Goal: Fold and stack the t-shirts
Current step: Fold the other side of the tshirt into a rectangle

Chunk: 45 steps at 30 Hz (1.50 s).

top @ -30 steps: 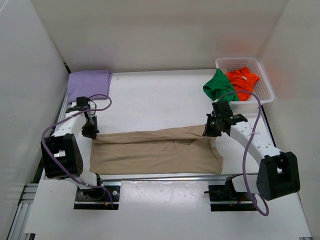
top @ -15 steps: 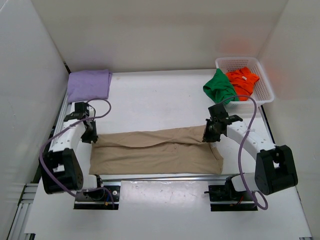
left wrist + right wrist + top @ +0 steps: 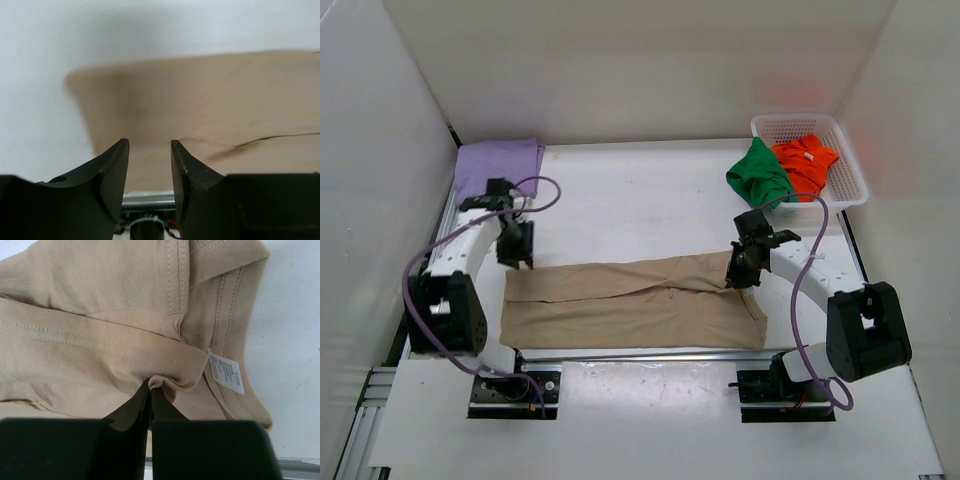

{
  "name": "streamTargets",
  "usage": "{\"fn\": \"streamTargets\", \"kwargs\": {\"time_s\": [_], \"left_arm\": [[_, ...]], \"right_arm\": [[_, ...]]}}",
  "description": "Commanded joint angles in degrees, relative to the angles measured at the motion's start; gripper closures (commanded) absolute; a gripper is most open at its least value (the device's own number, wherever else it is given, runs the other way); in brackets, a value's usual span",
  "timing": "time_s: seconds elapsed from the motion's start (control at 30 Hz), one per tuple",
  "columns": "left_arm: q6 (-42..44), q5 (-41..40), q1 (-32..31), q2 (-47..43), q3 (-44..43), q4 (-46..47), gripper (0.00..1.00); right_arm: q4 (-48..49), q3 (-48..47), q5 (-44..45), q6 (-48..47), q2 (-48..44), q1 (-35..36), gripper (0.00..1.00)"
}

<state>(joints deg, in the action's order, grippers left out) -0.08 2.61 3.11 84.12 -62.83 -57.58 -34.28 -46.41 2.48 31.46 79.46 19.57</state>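
Observation:
A tan t-shirt (image 3: 630, 300) lies folded lengthwise across the near half of the table. My left gripper (image 3: 517, 258) hovers just above its far left corner, open, with nothing between the fingers; in the left wrist view the left gripper (image 3: 149, 145) shows the tan cloth (image 3: 200, 100) lying flat below. My right gripper (image 3: 735, 275) is shut on a pinch of the shirt's folded edge at the right end, seen closely as the right gripper (image 3: 151, 387) beside the white label (image 3: 226, 374). A folded lavender t-shirt (image 3: 498, 165) rests at the back left.
A white lattice basket (image 3: 848, 152) stands at the back right, holding an orange-red t-shirt (image 3: 805, 160). A green t-shirt (image 3: 757, 172) hangs over its left rim onto the table. White walls close in on three sides. A metal rail runs along the near edge.
My left gripper has opened, let go of the tan shirt's left edge and drawn back a little. That edge now lies flat. The right gripper still pinches its end.

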Motion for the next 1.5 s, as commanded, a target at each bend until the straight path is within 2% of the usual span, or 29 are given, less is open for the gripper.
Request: {"fn": "streamTargets", "kwargs": {"time_s": [0.0,0.07,0.1,0.2,0.3,0.33,0.37,0.5,0.7,0.8,0.87,0.93,1.0,1.07,1.1,1.23,1.27,1.37,1.47], "left_arm": [[0.08,4.94,-10.38,4.55,-9.82,0.89,0.50],[0.08,6.35,-16.36,7.71,-14.06,0.28,0.42],[0.08,7.22,-22.22,8.86,-16.16,0.28,0.40],[0.08,11.44,-31.37,15.27,-25.30,0.28,0.32],[0.08,17.13,-36.06,22.21,-36.72,0.28,0.32],[0.08,18.47,-38.77,27.45,-43.19,-0.42,0.32],[0.08,19.61,-40.10,30.29,-46.39,-0.95,0.32],[0.08,21.12,-45.38,42.94,-57.92,-1.92,0.32],[0.08,17.70,-48.99,47.98,-58.11,1.86,0.34],[0.08,16.29,-50.14,49.65,-58.64,1.86,0.34],[0.08,15.58,-50.66,50.18,-58.64,1.86,0.34],[0.08,15.58,-51.19,50.18,-57.24,1.86,0.35],[0.08,16.10,-51.19,50.18,-56.71,1.86,0.40],[0.08,16.63,-51.19,49.66,-56.70,1.86,0.41],[0.08,16.64,-51.19,49.65,-56.70,1.86,0.47],[0.08,17.16,-51.19,48.43,-56.70,2.39,0.67],[0.08,17.16,-51.19,48.42,-56.70,2.39,0.75],[0.08,17.16,-51.19,47.90,-56.70,2.39,0.76],[0.08,17.16,-51.19,46.66,-56.70,2.39,0.82]], "right_arm": [[-0.79,-0.26,1.12,0.35,0.17,0.55,1.00],[-0.79,-0.26,1.12,0.35,0.17,0.55,1.00],[-0.79,-0.26,1.12,0.96,0.86,0.55,0.97],[-0.79,0.36,1.12,2.63,2.62,0.55,0.87],[0.36,0.89,-0.55,5.43,3.33,0.55,0.75],[0.97,1.49,-1.24,6.41,3.33,0.55,0.66],[0.97,2.20,-1.25,7.37,2.72,0.03,0.63],[2.20,4.74,-1.78,12.38,-1.40,-0.50,0.63],[2.73,8.09,0.07,13.45,-5.90,-1.64,0.87],[2.73,9.23,0.07,13.45,-5.90,-2.35,0.87],[2.73,9.24,0.07,13.45,-5.37,-2.35,0.80],[2.73,9.24,1.12,12.93,-4.76,-2.87,0.78],[2.73,8.53,1.12,12.40,-4.75,-2.87,0.77],[2.73,7.13,1.64,11.70,-4.05,-3.40,0.75],[2.73,7.13,1.65,10.91,-3.53,-3.40,0.72],[2.73,5.02,2.27,9.49,-3.52,-3.40,0.71],[2.73,4.32,2.27,9.49,-3.52,-3.40,0.71],[3.26,3.79,2.79,8.97,-3.52,-3.93,0.69],[4.75,3.79,2.79,8.44,-3.52,-3.93,0.69]]}}
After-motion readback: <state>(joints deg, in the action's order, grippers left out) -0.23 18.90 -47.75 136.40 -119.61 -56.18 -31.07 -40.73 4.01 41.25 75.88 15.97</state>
